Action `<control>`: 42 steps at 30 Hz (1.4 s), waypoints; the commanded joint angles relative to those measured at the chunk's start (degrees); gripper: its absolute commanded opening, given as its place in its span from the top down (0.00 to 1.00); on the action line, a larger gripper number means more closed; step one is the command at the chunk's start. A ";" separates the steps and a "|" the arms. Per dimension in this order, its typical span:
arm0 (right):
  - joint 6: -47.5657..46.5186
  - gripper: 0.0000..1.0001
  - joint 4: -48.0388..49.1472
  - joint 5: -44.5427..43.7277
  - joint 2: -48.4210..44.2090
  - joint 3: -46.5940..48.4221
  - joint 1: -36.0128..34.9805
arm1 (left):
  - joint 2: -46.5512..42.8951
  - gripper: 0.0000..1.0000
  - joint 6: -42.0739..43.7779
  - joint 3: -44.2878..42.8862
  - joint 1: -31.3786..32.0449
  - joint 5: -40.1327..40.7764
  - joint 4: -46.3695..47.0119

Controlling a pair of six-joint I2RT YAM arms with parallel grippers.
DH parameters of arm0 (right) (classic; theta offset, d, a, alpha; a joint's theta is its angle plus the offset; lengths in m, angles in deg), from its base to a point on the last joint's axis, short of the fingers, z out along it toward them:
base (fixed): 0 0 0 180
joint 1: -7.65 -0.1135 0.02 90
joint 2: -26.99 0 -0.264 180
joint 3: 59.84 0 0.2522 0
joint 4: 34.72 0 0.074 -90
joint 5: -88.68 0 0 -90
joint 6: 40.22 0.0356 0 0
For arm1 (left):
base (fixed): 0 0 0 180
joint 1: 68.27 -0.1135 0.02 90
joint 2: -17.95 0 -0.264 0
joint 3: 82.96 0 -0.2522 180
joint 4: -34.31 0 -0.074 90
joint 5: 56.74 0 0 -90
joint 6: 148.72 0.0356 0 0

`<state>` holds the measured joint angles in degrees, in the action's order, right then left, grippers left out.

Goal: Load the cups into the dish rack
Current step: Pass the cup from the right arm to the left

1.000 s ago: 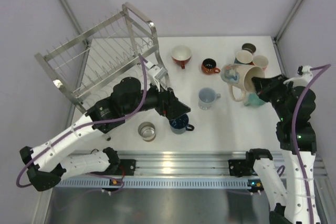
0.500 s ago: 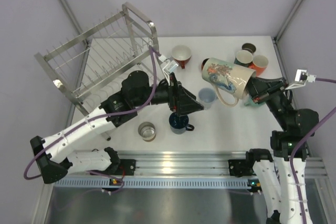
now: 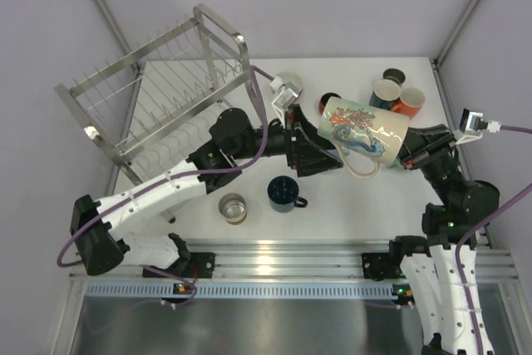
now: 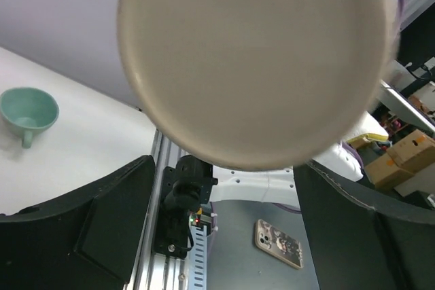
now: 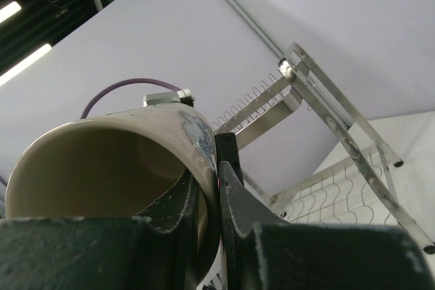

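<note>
A robot lab cell: grey partition walls (image 3: 332,6), aluminium mounting rail (image 3: 283,257).

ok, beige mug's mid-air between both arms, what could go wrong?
Right pincer pinches only the rim wall of the tall beige mug, held sideways, so it could pivot or slip. Left pincer is open with the mug's base off-centre from its fingers; closing might miss. A drop lands near the navy mug.

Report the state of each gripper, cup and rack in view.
tall beige mug, sideways in mid-air
right gripper, shut on the mug's rim
left gripper, open, jaws not yet around the mug's base
navy mug, upright on table
dish rack, holds no cups
</note>
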<state>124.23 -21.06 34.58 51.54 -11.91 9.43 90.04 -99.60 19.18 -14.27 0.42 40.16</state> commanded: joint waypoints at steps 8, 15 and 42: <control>5.70 1.00 13.36 -3.03 -0.03 -1.65 -0.11 | 6.04 0.21 -5.52 -4.20 2.25 -2.06 14.56; 4.03 1.00 12.48 -4.26 -0.74 -4.28 -0.20 | 8.32 0.28 -10.88 -2.35 3.92 -1.70 24.15; -8.61 0.84 -4.73 -2.06 -6.97 -5.79 -0.55 | 6.75 1.00 -10.73 1.60 5.33 5.15 24.60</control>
<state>123.03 -19.88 28.85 46.06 -20.91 9.28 101.76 -115.91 21.41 -9.61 2.80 62.35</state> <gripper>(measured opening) 0.143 0.286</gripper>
